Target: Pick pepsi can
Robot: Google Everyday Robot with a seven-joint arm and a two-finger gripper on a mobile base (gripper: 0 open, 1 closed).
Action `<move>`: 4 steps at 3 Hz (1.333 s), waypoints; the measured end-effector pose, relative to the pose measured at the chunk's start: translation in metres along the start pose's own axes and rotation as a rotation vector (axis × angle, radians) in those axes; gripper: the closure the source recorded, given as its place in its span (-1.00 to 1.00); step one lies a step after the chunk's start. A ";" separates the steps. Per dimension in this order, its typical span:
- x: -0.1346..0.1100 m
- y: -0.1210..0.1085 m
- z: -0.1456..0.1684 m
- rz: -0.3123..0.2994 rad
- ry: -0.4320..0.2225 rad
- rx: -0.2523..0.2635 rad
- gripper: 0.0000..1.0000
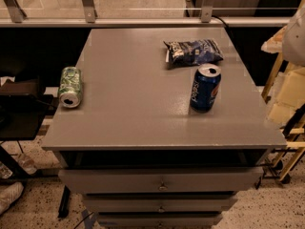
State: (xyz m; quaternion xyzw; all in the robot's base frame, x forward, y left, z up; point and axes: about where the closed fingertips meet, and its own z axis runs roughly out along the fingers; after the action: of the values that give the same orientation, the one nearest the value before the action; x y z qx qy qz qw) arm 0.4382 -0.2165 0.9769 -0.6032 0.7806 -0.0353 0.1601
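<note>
The pepsi can (205, 88) stands upright on the right half of the grey cabinet top (133, 80). It is dark blue with white lettering, a round logo and an open silver top. My gripper is partly in view. A pale rounded shape (295, 37) at the right edge is my gripper, well to the right of the can and apart from it.
A crinkled dark blue chip bag (193, 51) lies just behind the can. A green-and-white can (70, 86) lies on its side at the left edge. The cabinet has drawers (162, 180) in front, slightly open. A railing (143, 22) runs behind. Wooden shelving (286, 99) stands to the right.
</note>
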 end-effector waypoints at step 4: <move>-0.065 -0.040 0.101 0.127 -0.442 -0.067 -1.00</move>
State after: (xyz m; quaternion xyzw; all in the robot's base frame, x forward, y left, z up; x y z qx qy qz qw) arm 0.5188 -0.1516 0.9048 -0.5509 0.7636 0.1339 0.3091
